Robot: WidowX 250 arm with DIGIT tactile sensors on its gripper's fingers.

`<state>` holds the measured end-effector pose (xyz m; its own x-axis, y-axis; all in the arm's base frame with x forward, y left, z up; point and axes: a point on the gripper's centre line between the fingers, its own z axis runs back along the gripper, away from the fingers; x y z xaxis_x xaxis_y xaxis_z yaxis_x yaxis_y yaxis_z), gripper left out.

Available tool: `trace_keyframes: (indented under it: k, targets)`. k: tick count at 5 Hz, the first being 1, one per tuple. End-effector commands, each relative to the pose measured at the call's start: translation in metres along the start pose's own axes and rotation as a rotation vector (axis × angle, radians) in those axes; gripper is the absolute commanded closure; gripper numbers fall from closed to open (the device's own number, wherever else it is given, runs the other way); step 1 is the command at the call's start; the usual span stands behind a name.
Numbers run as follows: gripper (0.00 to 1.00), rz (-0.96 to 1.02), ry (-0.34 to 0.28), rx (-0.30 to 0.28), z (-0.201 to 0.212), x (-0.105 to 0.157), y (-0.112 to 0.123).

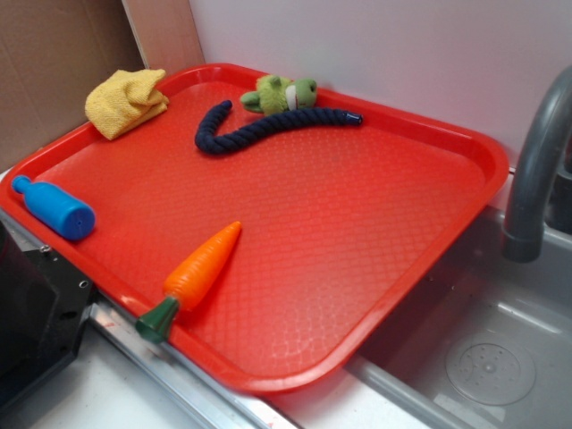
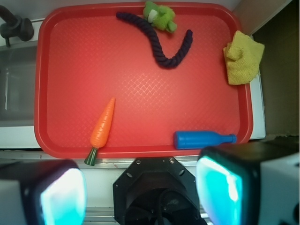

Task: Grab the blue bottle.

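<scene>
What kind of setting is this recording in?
Likely a toy kitchen sink setup: a grey faucet over a sink basin, beside a red tray holding toys, including the blue bottle.

A tray (image 2: 56, 61) lies flat beside a sink (image 1: 500, 357), whose faucet (image 1: 536, 170) rises to the tray's right in the exterior view. In the wrist view the bottle (image 2: 199, 139) lies on its side near the tray's lower edge, cap toward the right rim. Left of it, well apart, the carrot (image 2: 103, 125) lies slanted, its stem end (image 2: 91, 157) over the tray's lower rim. The rope (image 2: 157, 44) curves across the upper part of the tray, with the plush toy (image 2: 160, 17) touching it at the top edge. The cloth (image 2: 243, 58) sits bunched at the upper right, overlapping the rim
</scene>
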<state>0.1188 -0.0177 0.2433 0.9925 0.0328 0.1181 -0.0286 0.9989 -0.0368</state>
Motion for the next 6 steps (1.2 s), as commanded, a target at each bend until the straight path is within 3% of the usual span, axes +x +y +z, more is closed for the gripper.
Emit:
trace_keyframes:
  k: [1,2,3,4,6]
  targets:
    - [0.00,0.000,0.000,0.000,0.000,0.000,0.000]
    - [0.00,0.231,0.030,0.167,-0.049,0.001,0.052]
    - [0.00,0.483,0.004,0.171,-0.096,0.004,0.095]
    - [0.00,0.744,0.049,0.085,-0.098,-0.018,0.113]
    - [0.00,0.744,0.049,0.085,-0.098,-0.018,0.113]
